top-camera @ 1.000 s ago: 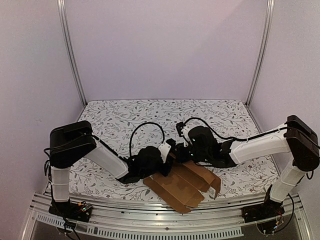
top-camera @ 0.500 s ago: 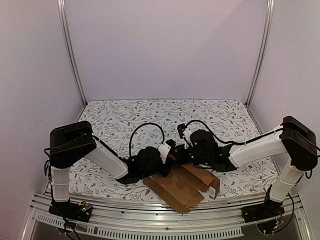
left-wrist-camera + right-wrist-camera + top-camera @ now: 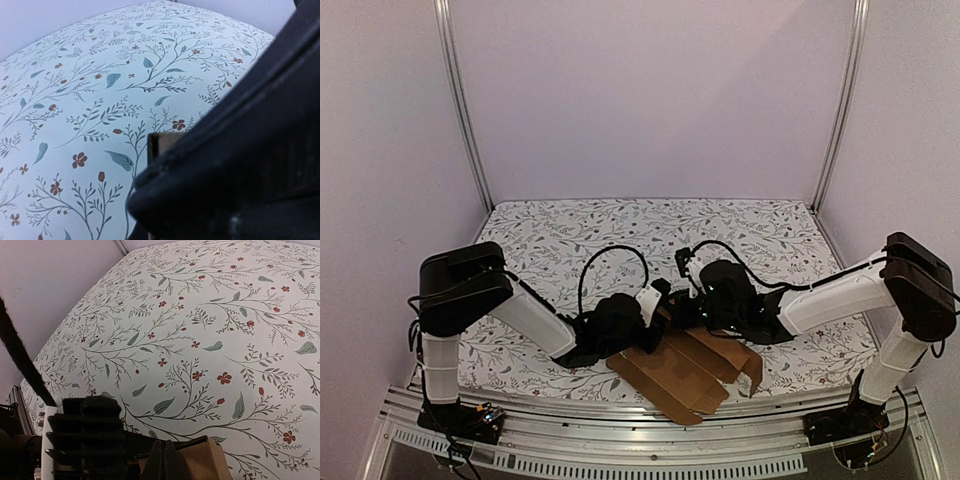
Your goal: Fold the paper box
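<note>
Floral table (image 3: 570,235) — paper box (image 3: 685,378), mostly flat

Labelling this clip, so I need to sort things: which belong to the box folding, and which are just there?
Job: paper box, left gripper, right gripper.
Just there: floral table cover, metal frame posts.

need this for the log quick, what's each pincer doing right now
left pincer: closed, at the paper box edge; whether it grips it cannot be told
right pincer: closed, nothing seen between its tips, beside the paper box
</note>
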Controlling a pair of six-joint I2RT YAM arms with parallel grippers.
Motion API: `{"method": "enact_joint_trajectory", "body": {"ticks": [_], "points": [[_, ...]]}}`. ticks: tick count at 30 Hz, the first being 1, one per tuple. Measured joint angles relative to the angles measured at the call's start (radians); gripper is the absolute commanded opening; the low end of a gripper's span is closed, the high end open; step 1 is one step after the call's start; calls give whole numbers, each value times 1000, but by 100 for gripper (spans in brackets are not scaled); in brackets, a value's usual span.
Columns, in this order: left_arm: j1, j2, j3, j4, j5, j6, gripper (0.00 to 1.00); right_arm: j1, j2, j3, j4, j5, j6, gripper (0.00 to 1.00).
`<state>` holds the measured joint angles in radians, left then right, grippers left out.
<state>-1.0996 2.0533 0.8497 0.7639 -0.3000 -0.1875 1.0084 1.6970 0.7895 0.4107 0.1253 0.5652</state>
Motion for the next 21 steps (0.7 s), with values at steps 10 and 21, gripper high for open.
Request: {"method": "enact_joint_trajectory", "body": {"ticks": [10, 21], "points": [[-5, -13, -3, -19, -36, 0, 0, 6, -95, -33, -106, 18, 1, 14], [-6, -100, -29, -130, -212, -90, 0, 8, -358, -82, -345, 53, -28, 22]]}}
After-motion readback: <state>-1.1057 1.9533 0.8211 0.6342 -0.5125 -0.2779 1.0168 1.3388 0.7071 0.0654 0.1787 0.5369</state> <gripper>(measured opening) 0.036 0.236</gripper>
